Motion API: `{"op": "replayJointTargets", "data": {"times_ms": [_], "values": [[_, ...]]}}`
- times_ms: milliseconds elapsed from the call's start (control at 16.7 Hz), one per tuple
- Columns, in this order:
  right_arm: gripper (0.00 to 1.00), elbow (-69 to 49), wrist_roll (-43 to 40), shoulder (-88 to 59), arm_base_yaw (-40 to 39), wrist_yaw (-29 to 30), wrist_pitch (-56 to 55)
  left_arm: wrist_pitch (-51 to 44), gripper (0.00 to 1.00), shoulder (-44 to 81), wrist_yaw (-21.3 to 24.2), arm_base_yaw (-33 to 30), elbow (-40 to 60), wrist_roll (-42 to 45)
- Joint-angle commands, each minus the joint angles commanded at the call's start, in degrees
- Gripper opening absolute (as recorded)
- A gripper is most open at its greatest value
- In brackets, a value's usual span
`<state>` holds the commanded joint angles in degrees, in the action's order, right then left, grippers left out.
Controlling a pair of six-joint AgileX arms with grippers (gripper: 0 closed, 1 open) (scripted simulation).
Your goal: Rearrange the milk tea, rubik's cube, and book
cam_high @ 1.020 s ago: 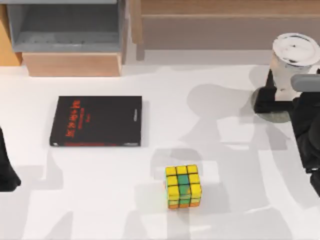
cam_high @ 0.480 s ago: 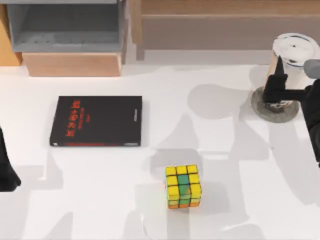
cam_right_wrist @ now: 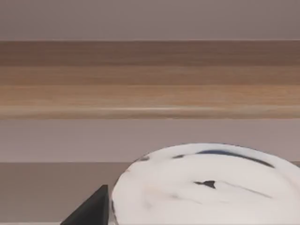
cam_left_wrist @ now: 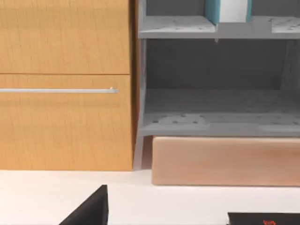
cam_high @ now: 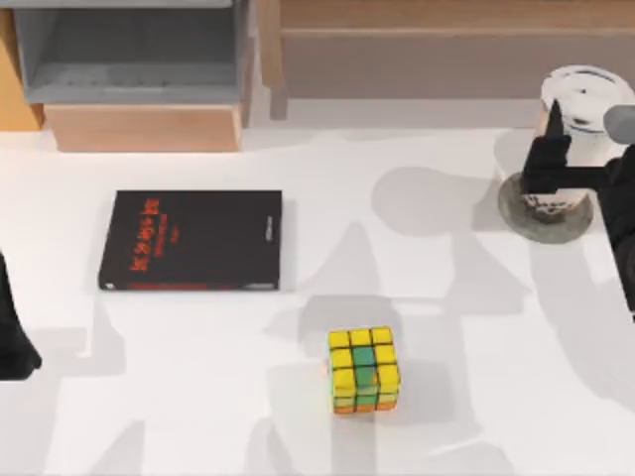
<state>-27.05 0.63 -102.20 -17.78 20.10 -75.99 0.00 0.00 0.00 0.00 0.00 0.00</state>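
Right gripper [cam_high: 558, 159] is up at the far right of the worktop [cam_high: 446, 297], its jaws set around the milk tea [cam_high: 580, 119]. One dark finger [cam_high: 549, 154] stands against the cup's left side, and whether the jaws actually clamp the cup I cannot tell. In the right wrist view, the white round lid [cam_right_wrist: 206, 185] looms large and close, with a dark fingertip [cam_right_wrist: 91, 208] just beside its edge and a wooden ledge [cam_right_wrist: 150, 79] running across behind.

The cup stands upright on a flat grey round disc [cam_high: 541, 223], which pokes out below and to the left of the cup's base.

Out toward the middle, the rubik's cube [cam_high: 363, 370] sits alone near the front edge, yellow squares on top with a green one among them, well apart from everything else.

Further left, the book [cam_high: 191, 240] lies flat, black cover up, red lettering along its left part. Behind it, a grey open shelf unit [cam_high: 129, 55] rests on a pale wooden block [cam_high: 144, 127].

The left arm [cam_high: 12, 337] is parked at the left edge of the worktop. Its wrist view looks at a wooden cabinet door [cam_left_wrist: 65, 84], the grey shelves [cam_left_wrist: 215, 117] and a corner of the book [cam_left_wrist: 262, 219]; I cannot tell how its jaws stand.
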Motion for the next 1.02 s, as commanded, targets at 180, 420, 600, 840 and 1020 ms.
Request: {"op": "replayJointTargets", "data": {"times_ms": [180,420,600,840,1020], "values": [[1.0,-6.9,1.5,1.1,-0.6,-0.7,6.8,0.0,1.0,0.0,0.0,0.0,0.0,0.0],[1.0,-23.1,5.8,-0.5,-3.5,-2.8,23.6,0.0,1.0,0.0,0.0,0.0,0.0,0.0],[1.0,-37.3,10.4,-3.1,-6.8,-5.0,40.9,0.0,1.0,0.0,0.0,0.0,0.0,0.0],[1.0,-53.7,17.8,-6.8,-12.1,-8.5,68.5,0.0,1.0,0.0,0.0,0.0,0.0,0.0],[1.0,-61.5,23.9,-9.1,-16.5,-11.4,90.6,0.0,1.0,0.0,0.0,0.0,0.0,0.0]]}}
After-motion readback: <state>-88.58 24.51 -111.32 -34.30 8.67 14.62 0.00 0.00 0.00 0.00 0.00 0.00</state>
